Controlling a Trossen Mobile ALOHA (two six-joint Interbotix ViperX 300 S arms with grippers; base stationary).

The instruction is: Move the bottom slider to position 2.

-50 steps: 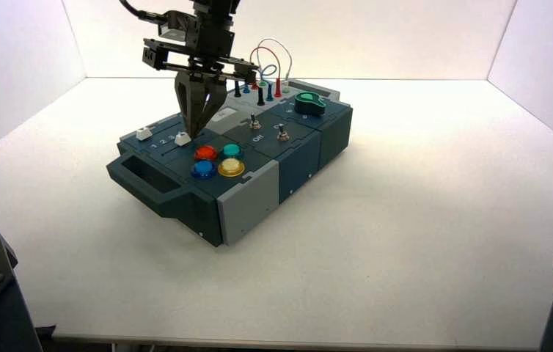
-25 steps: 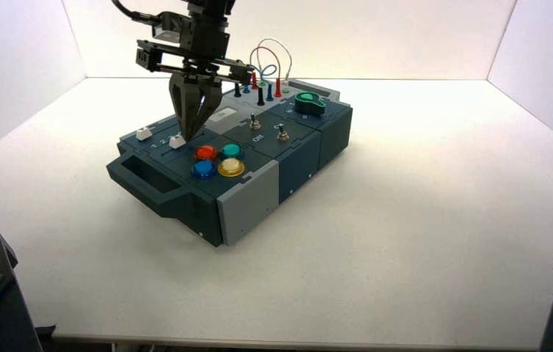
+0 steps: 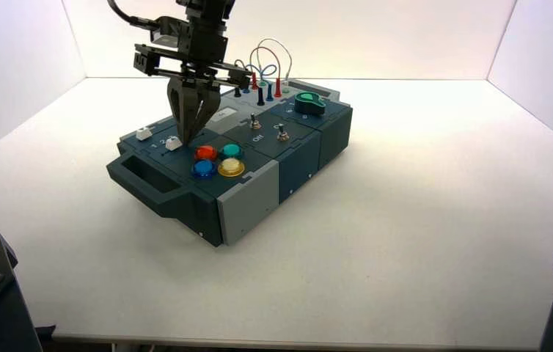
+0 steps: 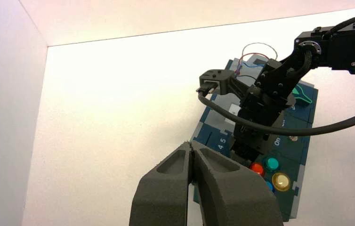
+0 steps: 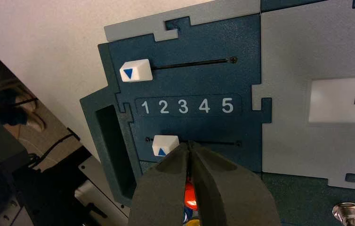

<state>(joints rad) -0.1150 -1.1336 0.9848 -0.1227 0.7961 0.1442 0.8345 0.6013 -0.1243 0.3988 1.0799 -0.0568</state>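
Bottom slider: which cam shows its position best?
Right wrist view: the bottom slider sits under digit 2, the right gripper beside it. High view shows it tiny; left wrist view hides it.

bottom slider (image 5: 165, 144) under digit 2 (image 5: 164, 107)

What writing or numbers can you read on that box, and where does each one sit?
"1 2 3 4 5": white digits on the dark blue panel, between the two white sliders.
"64": on the pale display window; it runs off the picture's edge, so there may be more.
"4 5": the same row, seen from the left wrist view.
"On": beside the metal switch, read in the left wrist view.
Blue triangles mark both sliders.
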